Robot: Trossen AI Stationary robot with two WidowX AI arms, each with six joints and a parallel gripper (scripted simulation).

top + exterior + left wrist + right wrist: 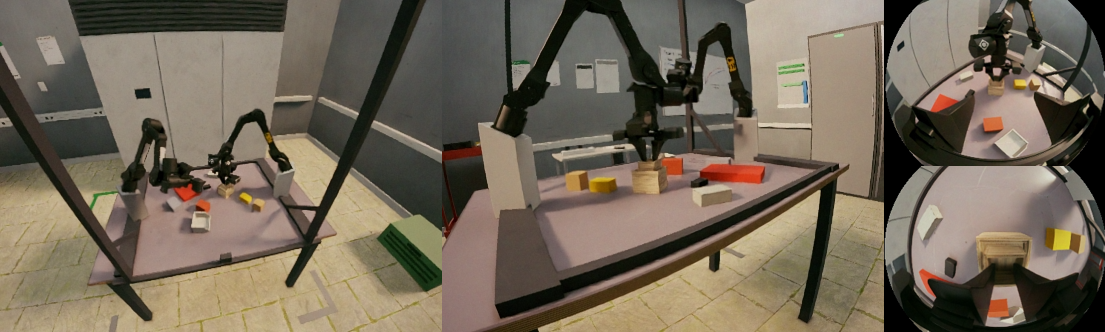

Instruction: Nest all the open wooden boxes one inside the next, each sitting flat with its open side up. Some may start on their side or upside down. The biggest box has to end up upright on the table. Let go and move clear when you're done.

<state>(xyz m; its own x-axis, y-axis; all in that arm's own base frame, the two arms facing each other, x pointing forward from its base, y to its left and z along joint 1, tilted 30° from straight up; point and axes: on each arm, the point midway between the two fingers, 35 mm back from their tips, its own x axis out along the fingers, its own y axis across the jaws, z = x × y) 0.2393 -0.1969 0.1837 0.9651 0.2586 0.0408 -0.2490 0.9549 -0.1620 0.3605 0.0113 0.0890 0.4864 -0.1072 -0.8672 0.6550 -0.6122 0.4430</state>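
The larger open wooden box (226, 193) (649, 183) (996, 90) (1004, 236) stands upright on the table. A smaller wooden box (649, 164) (1005, 250) sits partly inside it, its upper part above the rim in the exterior view. My right gripper (648, 157) (1004, 266) points down and holds the smaller box, its fingertips close together in the box's opening. The depth inside is dark, and I cannot tell whether another box lies beneath. My left gripper (1005, 97) is wide open and empty, above the table on the left arm's side.
A pale open tray (201, 230) (1003, 149) and a red block (203, 205) (993, 124) lie nearby. A red slab (732, 173), cream block (712, 195) and small black block (699, 182) lie on one side, yellow (602, 185) and tan blocks (576, 180) on the other. A grey block (175, 203) is near the left arm.
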